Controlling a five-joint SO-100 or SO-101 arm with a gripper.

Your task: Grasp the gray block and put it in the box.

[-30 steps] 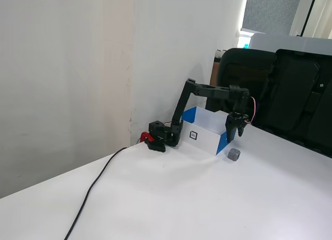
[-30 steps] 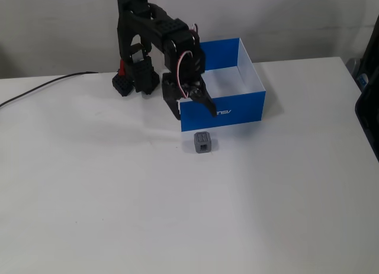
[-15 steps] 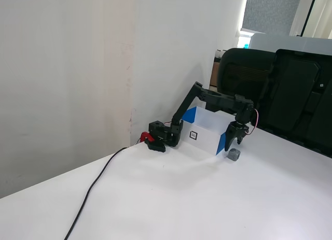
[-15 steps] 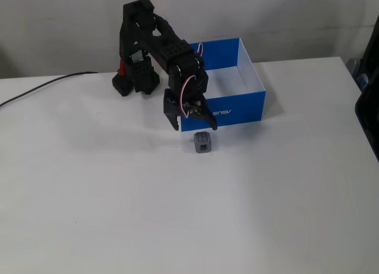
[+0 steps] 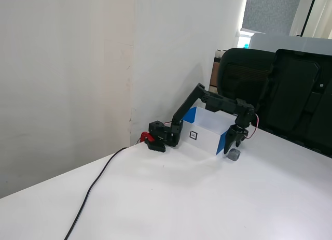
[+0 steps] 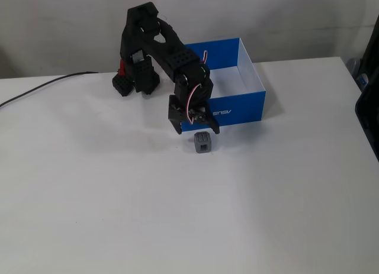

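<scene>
Since the earlier frame the gripper [image 6: 197, 129] has dropped lower, its fingers spread just above the gray block [image 6: 202, 142]. The block sits on the white worktop [image 6: 177, 215], at 7 o'clock of the box [image 6: 249, 102], just beside its blue wall.

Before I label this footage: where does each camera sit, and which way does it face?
A fixed view: low, far down the table, facing the corner wall; whole arm shows, gripper above the gray block.
A fixed view: high, opposite the arm's base, looking down; arm, open gripper just behind the gray block, the box.
Shared: arm, block, box, black cable.
</scene>
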